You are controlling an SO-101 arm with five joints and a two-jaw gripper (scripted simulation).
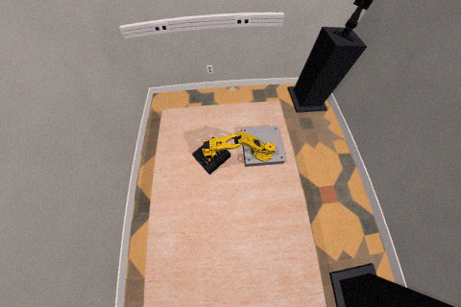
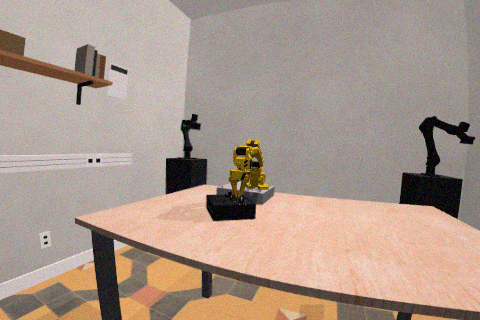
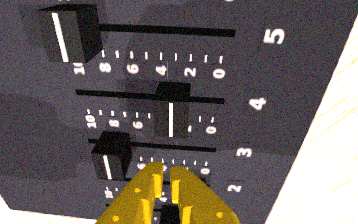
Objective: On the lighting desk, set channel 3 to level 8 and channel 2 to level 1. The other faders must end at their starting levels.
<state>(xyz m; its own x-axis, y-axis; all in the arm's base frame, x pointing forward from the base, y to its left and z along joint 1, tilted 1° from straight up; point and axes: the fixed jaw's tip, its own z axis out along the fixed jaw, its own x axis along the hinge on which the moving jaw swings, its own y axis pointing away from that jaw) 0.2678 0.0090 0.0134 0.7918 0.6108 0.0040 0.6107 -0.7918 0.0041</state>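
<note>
The black lighting desk (image 1: 211,161) lies on the table left of the arm's grey base plate; it also shows in the exterior view (image 2: 231,206). In the wrist view, the channel 5 fader knob (image 3: 67,34) sits near 10, the channel 4 knob (image 3: 172,111) near 3, and the channel 3 knob (image 3: 112,155) near 8. My yellow gripper (image 3: 163,176) is shut and empty, its tips low over the channel 2 row, just right of the channel 3 knob. The channel 2 knob is hidden under the fingers.
The arm stands on a grey base plate (image 1: 263,145). Black pedestals (image 1: 327,67) with dark arms stand on the floor beyond the table. The desk's right edge meets the pale table top (image 3: 330,165).
</note>
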